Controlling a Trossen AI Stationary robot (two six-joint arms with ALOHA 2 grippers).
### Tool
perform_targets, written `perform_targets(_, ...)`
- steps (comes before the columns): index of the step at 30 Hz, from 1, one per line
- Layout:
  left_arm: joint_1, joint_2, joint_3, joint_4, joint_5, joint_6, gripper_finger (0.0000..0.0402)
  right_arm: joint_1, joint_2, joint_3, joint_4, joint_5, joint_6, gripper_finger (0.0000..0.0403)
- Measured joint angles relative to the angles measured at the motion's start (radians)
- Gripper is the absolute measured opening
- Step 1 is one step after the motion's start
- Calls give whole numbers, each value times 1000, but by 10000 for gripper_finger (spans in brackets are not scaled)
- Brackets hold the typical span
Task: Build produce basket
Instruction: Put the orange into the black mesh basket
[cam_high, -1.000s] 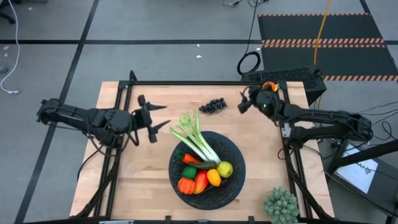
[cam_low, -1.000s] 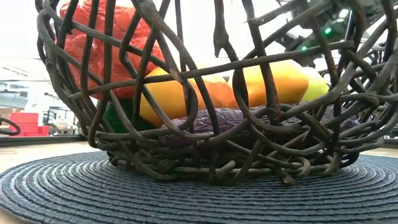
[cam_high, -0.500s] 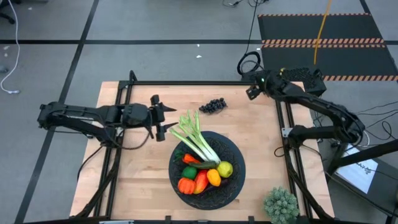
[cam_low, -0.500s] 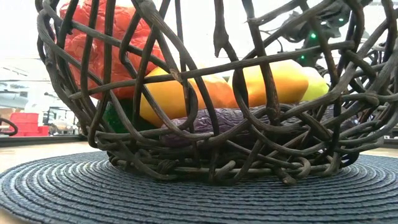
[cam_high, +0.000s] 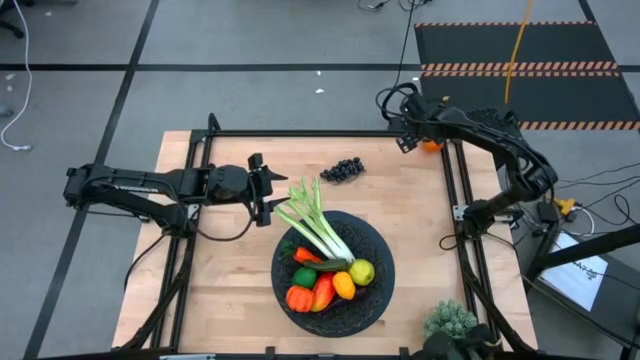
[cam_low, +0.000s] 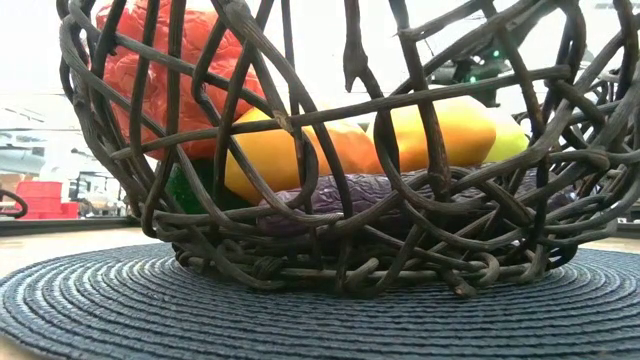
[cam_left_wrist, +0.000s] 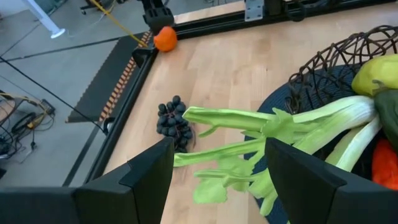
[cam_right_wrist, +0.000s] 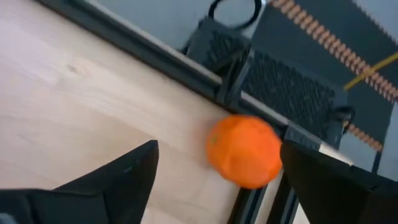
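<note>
The black woven basket (cam_high: 372, 292) sits at the table's near middle, holding the red pepper, an orange, a lemon (cam_high: 361, 271), a lime and the eggplant (cam_low: 350, 190). The leek (cam_high: 318, 231) lies with its white stalk in the basket and its green leaves (cam_left_wrist: 242, 134) sticking out over the far-left rim. My left gripper (cam_high: 263, 188) is open just left of the leaf tips, touching nothing. Dark grapes (cam_high: 342, 170) lie on the table near the far edge. My right gripper (cam_high: 404, 140) is open beside a loose orange (cam_right_wrist: 244, 151) at the far right corner.
A pale-green spiky clump (cam_high: 450, 325) stands at the near right corner. A black metal frame rail (cam_high: 320, 133) runs along the far edge and down both sides. Bare wood lies left of the basket (cam_high: 215, 280) and between the grapes and the orange.
My left gripper has moved toward the table's right, nearing the leek's leaf tips, and stayed open. My right arm has swung toward the far edge, and its gripper now stands at the far right corner by the orange. The produce and the basket have stayed put.
</note>
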Motion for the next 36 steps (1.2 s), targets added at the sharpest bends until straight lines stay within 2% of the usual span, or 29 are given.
perform_targets(5,0,0,0,0,0,3,252,-24,48,0,-49,3,33,347)
perform_targets(17,0,0,0,0,0,16,253,-95,125,0,-33,6,0,349)
perform_targets(36,0,0,0,1,-1,12,253,-106,190,0,-41,7,-54,349)
